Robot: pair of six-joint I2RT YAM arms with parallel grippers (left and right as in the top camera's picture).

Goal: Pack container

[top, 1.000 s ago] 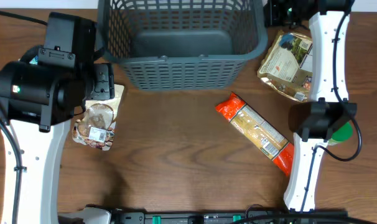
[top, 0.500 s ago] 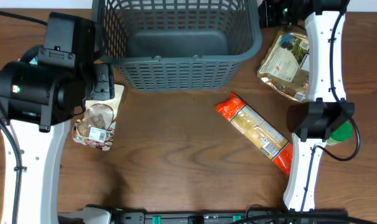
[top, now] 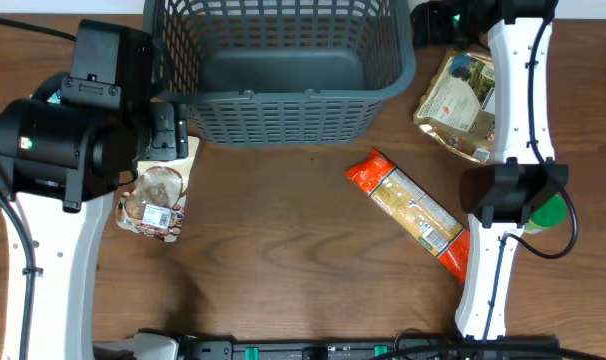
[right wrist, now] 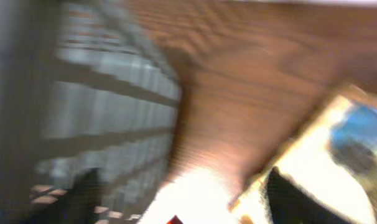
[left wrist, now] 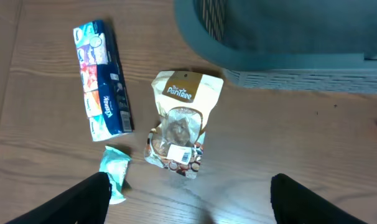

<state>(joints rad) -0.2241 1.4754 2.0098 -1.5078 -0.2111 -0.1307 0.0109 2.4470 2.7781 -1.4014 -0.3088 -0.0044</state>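
Observation:
The container, a dark grey lattice basket, stands at the table's back middle with nothing showing inside it. My left gripper hangs open just left of its front corner, above a beige PanTree pouch. In the left wrist view the pouch lies flat beyond the open left gripper, with the container at the top right. My right gripper is beside the container's right rim. The blurred right wrist view shows that gripper open, with the container's wall on the left and nothing between its fingers.
An orange-ended pasta packet lies diagonally right of centre. A beige food pouch lies right of the container, and a green object sits behind the right arm. A tissue pack and a teal wrapper lie left of the PanTree pouch.
The container has slid a little to the left, with my right gripper moving alongside it. The left arm and the packets have stayed put.

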